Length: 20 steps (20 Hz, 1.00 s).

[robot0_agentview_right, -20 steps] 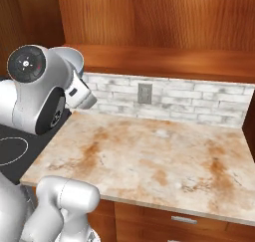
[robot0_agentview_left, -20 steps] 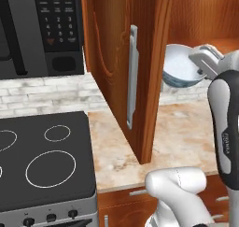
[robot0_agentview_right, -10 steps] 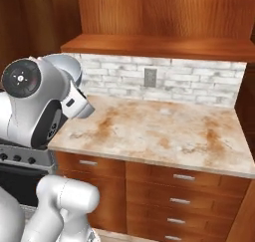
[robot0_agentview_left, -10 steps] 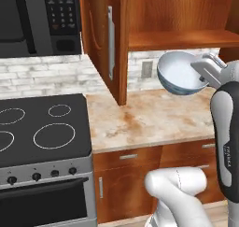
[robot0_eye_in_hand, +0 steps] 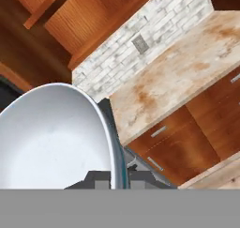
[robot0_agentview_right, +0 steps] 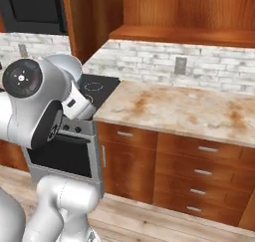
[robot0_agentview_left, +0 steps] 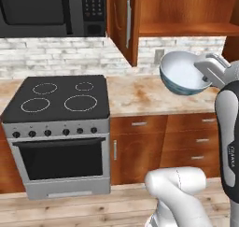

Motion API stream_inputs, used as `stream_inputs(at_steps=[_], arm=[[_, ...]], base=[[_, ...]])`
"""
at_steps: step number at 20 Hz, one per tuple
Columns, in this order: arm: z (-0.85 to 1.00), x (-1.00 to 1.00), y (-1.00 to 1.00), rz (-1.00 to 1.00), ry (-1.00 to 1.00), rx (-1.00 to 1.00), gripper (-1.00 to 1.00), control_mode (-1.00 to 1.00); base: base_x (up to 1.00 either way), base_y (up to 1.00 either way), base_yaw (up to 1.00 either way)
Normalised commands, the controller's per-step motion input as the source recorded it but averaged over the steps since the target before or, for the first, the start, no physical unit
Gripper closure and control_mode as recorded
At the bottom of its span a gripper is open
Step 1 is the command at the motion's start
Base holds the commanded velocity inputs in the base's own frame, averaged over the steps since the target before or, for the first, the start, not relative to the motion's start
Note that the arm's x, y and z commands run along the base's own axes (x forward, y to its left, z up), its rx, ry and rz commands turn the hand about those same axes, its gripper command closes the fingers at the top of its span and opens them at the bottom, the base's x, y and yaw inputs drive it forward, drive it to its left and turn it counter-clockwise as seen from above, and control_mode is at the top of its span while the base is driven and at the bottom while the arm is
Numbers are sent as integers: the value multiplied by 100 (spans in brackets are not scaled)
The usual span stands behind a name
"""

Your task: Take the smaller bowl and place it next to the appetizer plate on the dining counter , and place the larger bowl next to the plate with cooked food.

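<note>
The smaller bowl (robot0_agentview_left: 183, 73), white inside and blue-patterned outside, hangs tilted in the air in front of the worktop, at the right of the left base view. My gripper (robot0_agentview_left: 204, 77) is shut on its right rim. In the hand view the smaller bowl (robot0_eye_in_hand: 51, 138) covers the lower left, and my gripper (robot0_eye_in_hand: 115, 181) pinches its edge between the two fingers. The appetizer plate, the dining counter and the larger bowl are out of view.
A black stove (robot0_agentview_left: 60, 97) with an oven stands at the left, under a microwave (robot0_agentview_left: 46, 9). A wooden cabinet door (robot0_agentview_left: 125, 23) stands open above the marbled worktop (robot0_agentview_left: 140, 95). Drawers (robot0_agentview_right: 199, 174) line the front below, and wooden floor lies before them.
The whole picture has pulled back from the cabinet and worktop, so the base has moved away. The smaller bowl stays in my shut gripper.
</note>
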Motion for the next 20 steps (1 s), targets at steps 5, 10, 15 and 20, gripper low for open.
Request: stream_inputs(at_steps=[5, 10, 15, 20], arm=[[0, 0, 0, 0, 0, 0, 100, 100], [0, 0, 0, 0, 0, 0, 100, 100], [0, 0, 0, 0, 0, 0, 100, 100], [0, 0, 0, 0, 0, 0, 100, 100]], base=[[-52, 96, 39], [-17, 100, 44], [0, 100, 46], [0, 100, 45]])
